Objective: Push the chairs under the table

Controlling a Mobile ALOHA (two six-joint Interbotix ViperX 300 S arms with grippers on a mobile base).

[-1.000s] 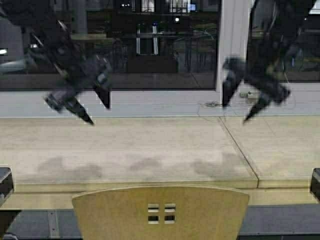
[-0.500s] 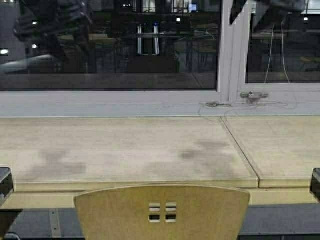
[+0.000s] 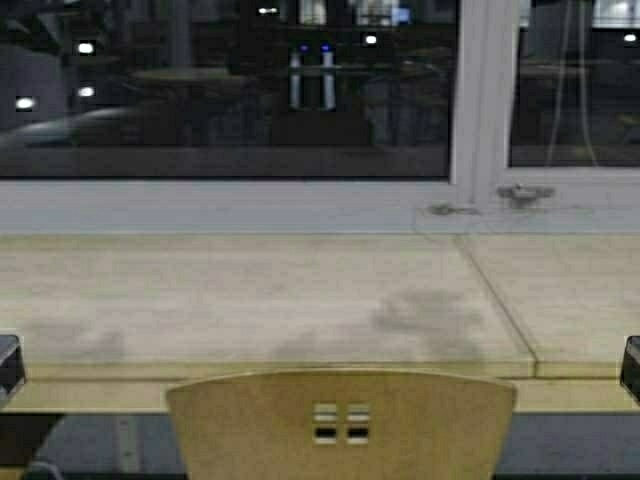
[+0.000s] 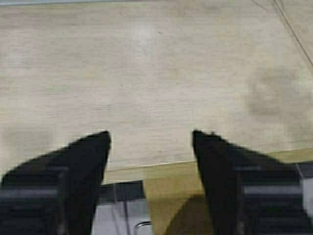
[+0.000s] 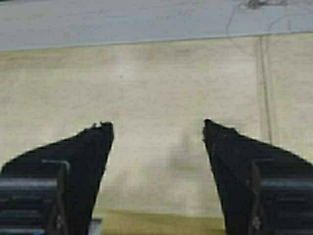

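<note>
Both grippers hang above the table with their fingers spread apart and nothing between them. Left gripper (image 4: pixel 150 139) looks down at the near edge of the table (image 3: pixel 250 290), and under that edge a piece of the chair's yellow-tan back shows. Right gripper (image 5: pixel 157 129) is over the tabletop, farther in, with the grey sill (image 3: pixel 220 207) visible beyond it. Only the left gripper appears in the high view, at the top left; the right one is raised out of that view.

The chair (image 3: pixel 340 425) stands at the near edge of the table, its curved back with the square cutout facing the robot. The seat and the legs are hidden, so I cannot tell how far it is already pushed in. To my judgement the task is almost finished for this chair — or a last push is still needed.

What could go wrong from here:
- If the base drives forward for another push, the chair back may hit the thick edge of the table, because the back seems to rise higher than the tabletop.
- A push that is not centred could turn the chair on its thin legs, so it goes in crooked.
- If the arms come down carelessly, the open fingers may strike the tabletop — they are directly above it.
</note>
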